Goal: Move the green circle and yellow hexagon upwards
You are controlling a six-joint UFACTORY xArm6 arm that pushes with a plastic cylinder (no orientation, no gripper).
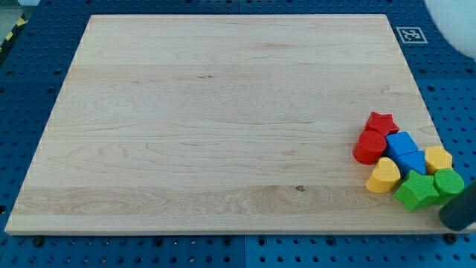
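The green circle (449,182) lies near the board's right edge at the view's lower right, in a tight cluster of blocks. The yellow hexagon (438,158) sits just above it, touching it. A dark rod shows at the view's bottom right corner, and my tip (455,217) is just below and to the right of the green circle, close to it or touching it. The green star (416,191) lies to the left of the green circle.
The same cluster holds a red star (381,121), a red circle (369,147), two blue blocks (401,142) (412,162) and a yellow heart (384,176). The wooden board (208,119) ends just right of the cluster. A white arm part (455,21) shows at the top right.
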